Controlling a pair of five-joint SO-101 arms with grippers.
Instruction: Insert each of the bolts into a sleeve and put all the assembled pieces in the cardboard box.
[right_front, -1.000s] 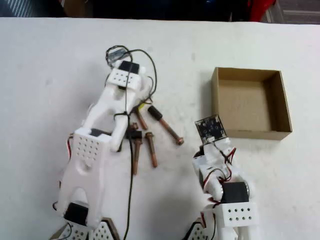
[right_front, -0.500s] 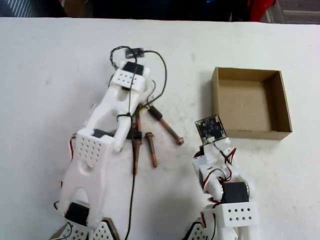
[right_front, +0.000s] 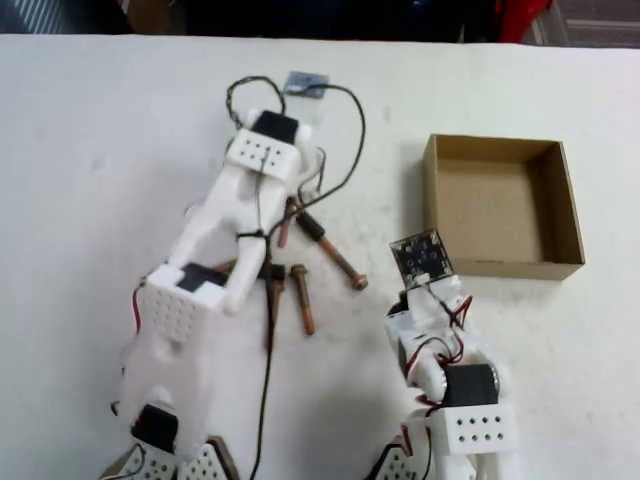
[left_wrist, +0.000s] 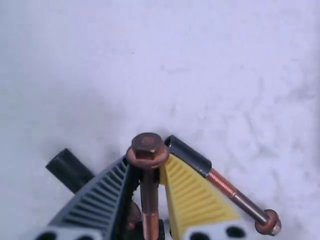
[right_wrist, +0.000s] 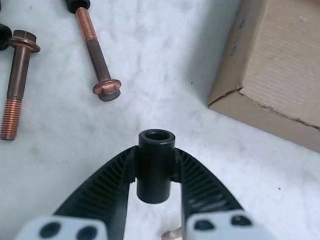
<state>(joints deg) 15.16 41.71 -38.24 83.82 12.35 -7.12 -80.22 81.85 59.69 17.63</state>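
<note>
At the left, the left gripper (left_wrist: 146, 167) is clamped on a bolt (left_wrist: 149, 210), pinching the shank so that the head pokes out past the fingertips, above the table (right_front: 90, 120). The hold looks narrow, so I judge the bolt could swivel between the ribbed pads, or slip if it meets a sleeve off-axis. Just beside it lie a spare sleeve (left_wrist: 67, 167) and a sleeved bolt (left_wrist: 235, 195), and a low sweep could knock either one rolling. Nearer the front, two loose bolts (right_front: 303, 300) lie close together by the arm's cable (right_front: 263, 370), which might drag them. Right of those, the right gripper (right_wrist: 156, 156) is closed around a sleeve (right_wrist: 156, 172), whose open end is clear of the fingers. The threaded end must lead into it, yet the head is what juts out, so the bolt may need turning. Poor alignment could jam the thread at the rim or push the sleeve out of the grip. At the far right, the box (right_front: 500, 268) sits near the right gripper, where a wide swing could nudge it.
</note>
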